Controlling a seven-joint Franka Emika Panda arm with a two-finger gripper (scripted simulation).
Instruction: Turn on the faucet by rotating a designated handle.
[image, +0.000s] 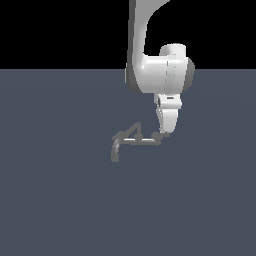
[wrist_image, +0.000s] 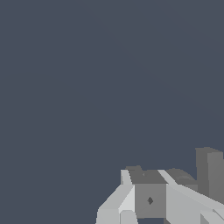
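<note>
Centrally, a small dull-grey faucet (image: 131, 140) is sitting on a flat slate-blue floor (image: 55, 200) — its thin bar lying level, its curved spout hanging down at the exterior view's left end, one lever angling upward. A white robot arm (image: 160, 67) is reaching down from above, its gripper (image: 161, 135) meeting the bar's right end. Whether the fingers are spread or pinching cannot be told. Open floor is stretching away on every side — nothing else near.

hidden and cut-off parts
the pincer (image: 161, 135) tips merge with the faucet (image: 131, 141) bar's end, so their spread is unreadable; the wrist view's edge crops the fingers (wrist_image: 209, 173).
</note>
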